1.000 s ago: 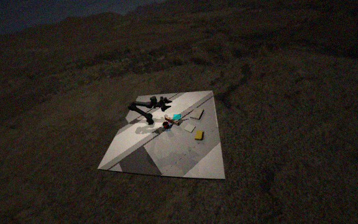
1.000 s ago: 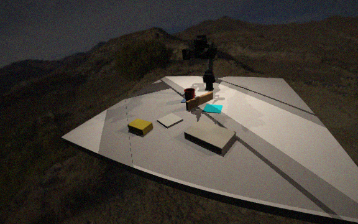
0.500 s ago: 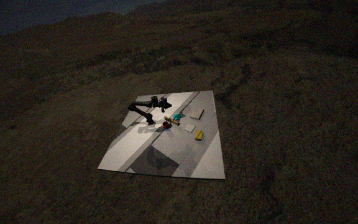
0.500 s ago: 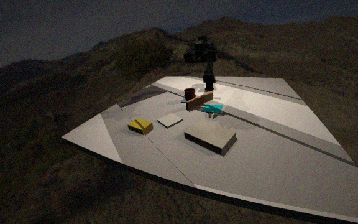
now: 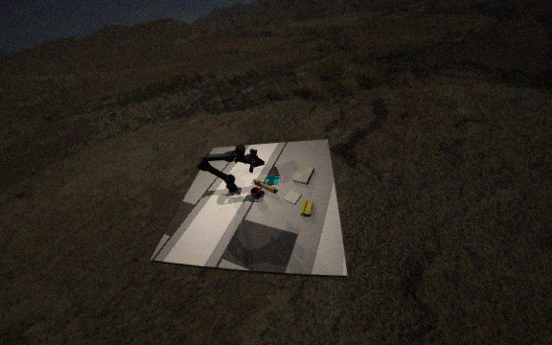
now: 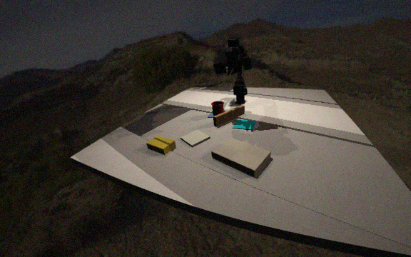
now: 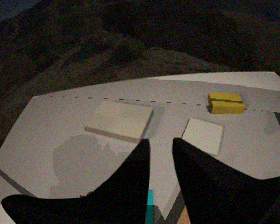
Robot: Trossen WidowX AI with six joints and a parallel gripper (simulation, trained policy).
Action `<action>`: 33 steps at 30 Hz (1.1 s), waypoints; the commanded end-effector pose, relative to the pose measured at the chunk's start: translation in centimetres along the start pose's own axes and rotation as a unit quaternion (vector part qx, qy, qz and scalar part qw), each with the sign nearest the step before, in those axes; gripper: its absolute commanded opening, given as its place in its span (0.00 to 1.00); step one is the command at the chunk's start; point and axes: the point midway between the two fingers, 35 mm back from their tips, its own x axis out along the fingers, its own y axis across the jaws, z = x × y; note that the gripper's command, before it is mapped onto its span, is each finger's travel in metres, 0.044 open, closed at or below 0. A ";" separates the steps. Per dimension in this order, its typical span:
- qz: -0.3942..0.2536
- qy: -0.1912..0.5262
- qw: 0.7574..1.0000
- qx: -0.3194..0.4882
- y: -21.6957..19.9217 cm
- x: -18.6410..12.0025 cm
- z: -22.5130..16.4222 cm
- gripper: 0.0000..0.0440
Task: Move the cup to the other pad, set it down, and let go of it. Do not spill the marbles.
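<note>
The red cup [image 5: 256, 193] [image 6: 217, 108] stands upright on the blue pad [image 5: 259, 199] [image 6: 210, 115], of which only an edge shows. The marbles in it cannot be made out. The cyan pad [image 5: 272, 180] [image 6: 245, 123] [image 7: 150, 198] lies on the other side of the wooden bar, partly in shadow and with no cup on it. My gripper [image 5: 262, 163] [image 6: 232, 68] [image 7: 161, 140] is raised well above the table, away from the cup. Its fingertips are close together with a narrow gap and nothing between them. The cup is outside the wrist view.
A wooden bar [image 5: 266, 187] [image 6: 228, 116] [image 7: 184, 217] stands between the two pads. Farther from the arm's base lie a thick beige block [image 5: 304, 175] [image 6: 241, 154] [image 7: 122, 119], a thin pale tile [image 5: 292, 196] [image 6: 195, 138] [image 7: 203, 135] and a yellow block [image 5: 307, 208] [image 6: 160, 143] [image 7: 226, 103].
</note>
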 end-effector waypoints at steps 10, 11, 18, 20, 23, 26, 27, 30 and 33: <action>0.001 0.110 0.994 0.019 0.9 -0.1 -1.7 0.18; 0.000 0.119 0.993 0.019 0.9 -0.1 -1.8 0.19; -0.008 0.177 0.984 0.017 1.0 -0.3 -2.9 0.22; -0.010 0.194 0.981 0.015 1.0 -0.4 -3.2 0.22; -0.014 0.219 0.976 0.012 1.0 -0.6 -3.7 0.23; -0.018 0.244 0.970 0.009 0.9 -0.7 -4.1 0.24; -0.020 0.252 0.968 0.007 0.9 -0.8 -4.3 0.24; -0.024 0.276 0.961 0.003 0.7 -1.0 -4.7 0.24; -0.029 0.300 0.953 -0.003 0.6 -1.2 -5.1 0.25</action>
